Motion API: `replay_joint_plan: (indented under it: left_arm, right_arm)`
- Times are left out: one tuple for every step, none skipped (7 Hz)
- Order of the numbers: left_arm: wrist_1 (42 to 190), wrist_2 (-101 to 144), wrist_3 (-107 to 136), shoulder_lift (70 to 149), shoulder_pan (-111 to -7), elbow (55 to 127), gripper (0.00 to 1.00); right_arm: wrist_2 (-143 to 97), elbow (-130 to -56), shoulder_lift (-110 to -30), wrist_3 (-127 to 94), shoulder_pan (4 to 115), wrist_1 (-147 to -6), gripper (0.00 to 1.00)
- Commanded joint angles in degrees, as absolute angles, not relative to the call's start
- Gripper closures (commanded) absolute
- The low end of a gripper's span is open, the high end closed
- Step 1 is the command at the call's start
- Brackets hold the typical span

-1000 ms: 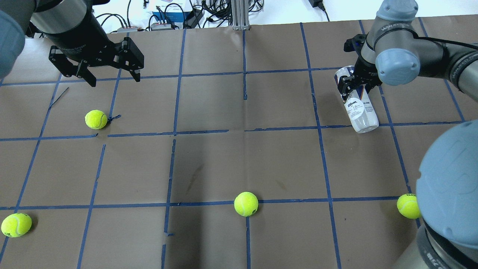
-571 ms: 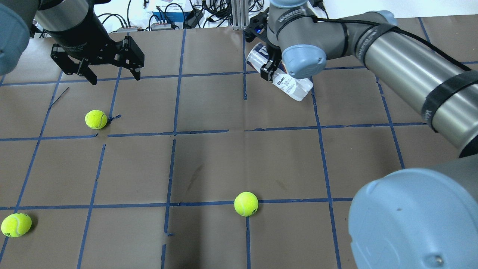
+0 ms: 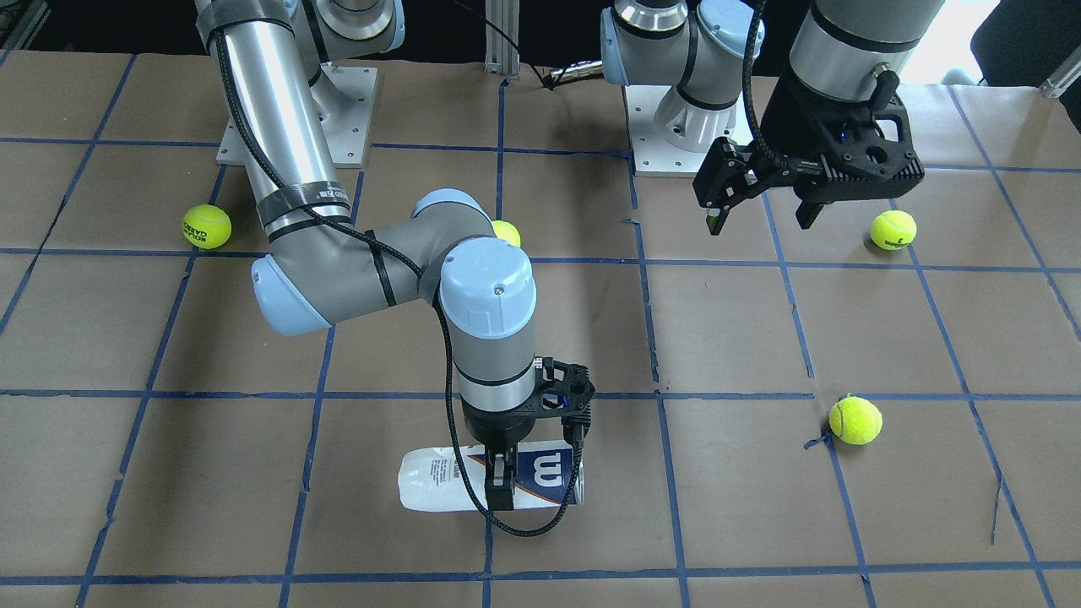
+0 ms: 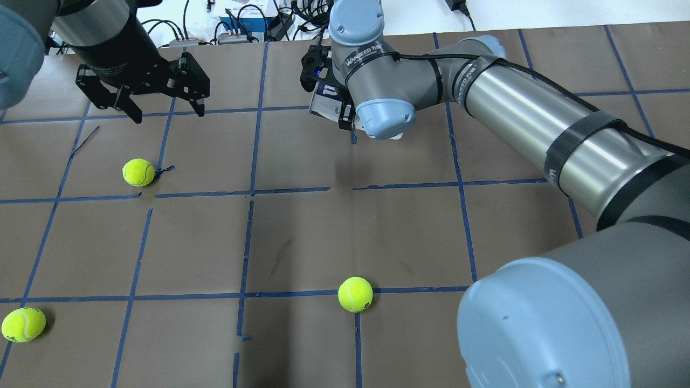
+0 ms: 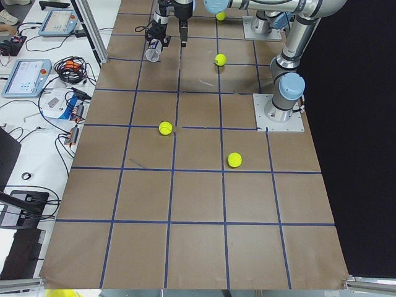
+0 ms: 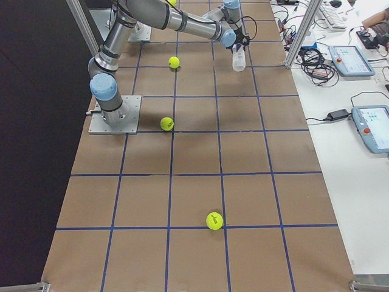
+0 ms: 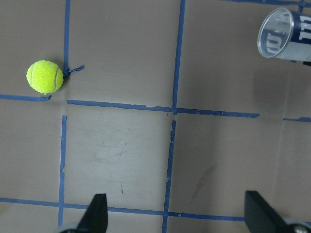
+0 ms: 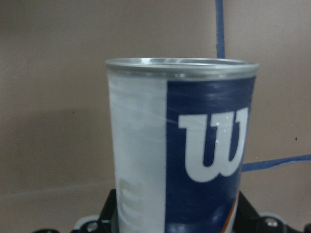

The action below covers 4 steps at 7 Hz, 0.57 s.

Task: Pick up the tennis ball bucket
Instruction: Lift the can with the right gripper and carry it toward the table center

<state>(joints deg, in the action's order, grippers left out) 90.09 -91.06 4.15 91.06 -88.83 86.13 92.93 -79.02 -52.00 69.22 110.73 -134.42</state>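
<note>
The tennis ball bucket (image 3: 439,485) is a clear tube with a navy and white "W" label and a silver rim. My right gripper (image 3: 507,477) is shut on it near its labelled end and holds it on its side above the table, over the far middle. The bucket fills the right wrist view (image 8: 184,145), and in the overhead view only its rim end (image 4: 322,101) shows under the right wrist. It also shows at the top right of the left wrist view (image 7: 282,33). My left gripper (image 4: 167,115) is open and empty, hovering at the far left.
Yellow-green tennis balls lie on the brown paper: one near the left gripper (image 4: 138,172), one at the near middle (image 4: 355,294), one at the near left corner (image 4: 23,324). Cables and boxes (image 4: 242,24) lie beyond the far edge. Tape lines grid the table.
My right arm has swung the bucket from the right side of the table leftward to the far middle. The left gripper has stayed open and nearly still.
</note>
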Motion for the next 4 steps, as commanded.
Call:
replay_joint_plan:
  left_arm:
    - [90.1, -91.1, 4.0, 91.0, -88.8, 86.2, 0.0]
    - [89.9, -91.3, 3.6, 91.0, -88.9, 86.7, 0.0]
    - [90.1, -91.3, 3.6, 91.0, -88.9, 86.7, 0.0]
    - [90.1, -91.3, 3.6, 91.0, -88.9, 86.7, 0.0]
  right_arm:
    - [94.3, -79.2, -50.4, 73.7, 110.8, -135.2, 0.23]
    - [94.4, -79.3, -50.1, 73.5, 110.8, -135.3, 0.0]
    - [93.9, -79.7, -50.2, 73.2, 110.8, -135.4, 0.0]
    - [93.7, -80.0, -50.3, 72.6, 110.8, -135.5, 0.0]
